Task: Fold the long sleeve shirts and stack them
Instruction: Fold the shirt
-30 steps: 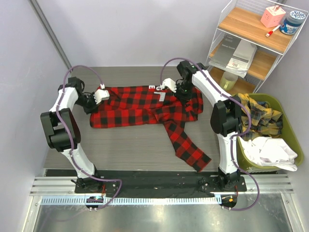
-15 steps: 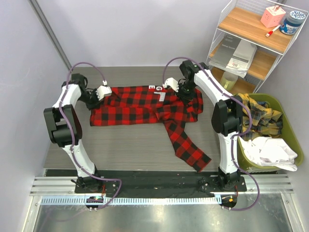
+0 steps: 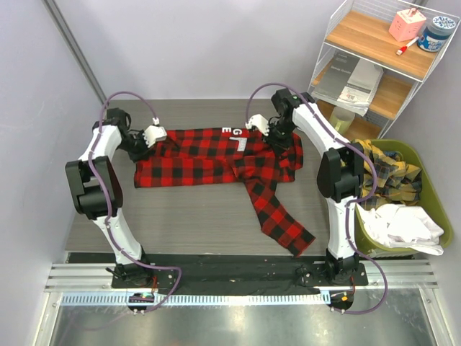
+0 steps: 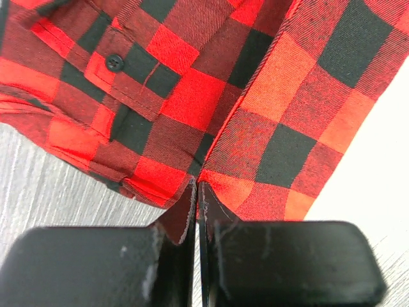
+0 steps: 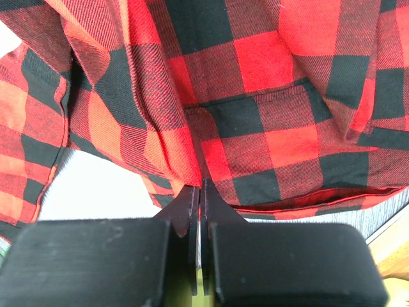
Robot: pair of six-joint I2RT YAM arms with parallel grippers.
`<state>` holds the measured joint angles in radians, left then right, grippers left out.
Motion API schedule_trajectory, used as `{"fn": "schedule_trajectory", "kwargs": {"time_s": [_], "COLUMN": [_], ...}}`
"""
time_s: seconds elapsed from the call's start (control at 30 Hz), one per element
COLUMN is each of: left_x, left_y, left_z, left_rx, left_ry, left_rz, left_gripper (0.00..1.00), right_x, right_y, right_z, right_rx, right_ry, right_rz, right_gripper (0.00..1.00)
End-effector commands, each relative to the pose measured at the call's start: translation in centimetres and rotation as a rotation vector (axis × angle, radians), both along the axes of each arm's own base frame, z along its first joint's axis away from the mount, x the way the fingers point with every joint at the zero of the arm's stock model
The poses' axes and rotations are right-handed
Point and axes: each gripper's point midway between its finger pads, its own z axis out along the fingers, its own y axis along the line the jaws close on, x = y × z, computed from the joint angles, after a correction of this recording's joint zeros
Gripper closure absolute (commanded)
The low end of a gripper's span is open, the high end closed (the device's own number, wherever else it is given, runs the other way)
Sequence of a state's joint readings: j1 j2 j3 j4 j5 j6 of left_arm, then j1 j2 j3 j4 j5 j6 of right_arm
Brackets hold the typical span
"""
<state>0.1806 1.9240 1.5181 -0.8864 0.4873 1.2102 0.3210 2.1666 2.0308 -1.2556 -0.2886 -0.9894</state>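
1. Two arms reach over the grey table (image 3: 180,216). One red-and-black checked shirt (image 3: 209,162) lies spread across the far half of it, between the two arms.
2. The left gripper (image 3: 154,135) is at the far left corner of the shirt. In the left wrist view its black fingers (image 4: 96,268) are pressed together, and an edge of the checked cloth is pinched between the tips.
3. The right gripper (image 3: 257,124) is over the right end of the shirt, well right of the middle. It is just beside a white patch with letters (image 3: 236,137). In the right wrist view its jaws are also closed, and they hold a fold of the same cloth.
4. The body of the shirt lies on the table with some wrinkles. One long sleeve (image 3: 277,213) runs from the middle of the shirt toward the near right, and its end lies close to the lower part of the right arm.
5. The left wrist view shows a small dark button (image 4: 115,62) on a strip of the cloth. The bare table is at the lower left of that view.
6. A green basket (image 3: 436,205) stands to the right of the table. It holds a yellow-and-dark checked cloth (image 3: 389,169) and a white cloth (image 3: 403,223).
7. A wire shelf with wooden boards (image 3: 360,32) stands behind the basket. A pink thing (image 3: 407,24) and a jar with a blue lid (image 3: 437,32) are on its top board.
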Motion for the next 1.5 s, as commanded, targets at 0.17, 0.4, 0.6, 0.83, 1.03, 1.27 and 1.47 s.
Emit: {"fn": "schedule_trajectory", "kwargs": {"time_s": [0.17, 0.4, 0.6, 0.83, 1.03, 1.27, 1.47], "left_x": [1.5, 2.5, 3.2, 3.3, 2.6, -1.9, -3.5], "left_y": [-0.3, 0.8, 1.4, 0.8, 2.2, 0.7, -0.3], "left_z": [3.7, 1.8, -0.1, -1.2, 0.4, 2.1, 0.3], "left_rx": [-0.014, 0.026, 0.042, 0.029, 0.013, -0.121, -0.177], "left_ry": [-0.131, -0.097, -0.076, -0.043, -0.014, 0.162, 0.277], "left_rz": [0.015, 0.048, 0.086, 0.141, 0.351, 0.497, 0.621], "left_gripper": [1.00, 1.00, 1.00, 0.91, 0.64, 0.50, 0.50], "right_x": [0.4, 2.2, 3.6, 2.6, 2.3, -2.8, -3.5], "right_y": [-0.1, 0.5, 0.8, 0.7, -1.5, -3.4, -3.6], "right_z": [3.0, 1.5, 0.5, -1.1, 1.6, 1.2, -2.6], "right_rx": [0.054, 0.044, 0.042, 0.007, 0.075, 0.180, 0.156], "right_ry": [-0.059, -0.064, -0.072, -0.015, 0.054, 0.346, 0.408], "right_rz": [-0.006, -0.041, -0.082, -0.096, -0.280, -0.524, -0.630], "right_gripper": [0.99, 0.99, 0.99, 0.82, 0.43, 0.45, 0.52]}}
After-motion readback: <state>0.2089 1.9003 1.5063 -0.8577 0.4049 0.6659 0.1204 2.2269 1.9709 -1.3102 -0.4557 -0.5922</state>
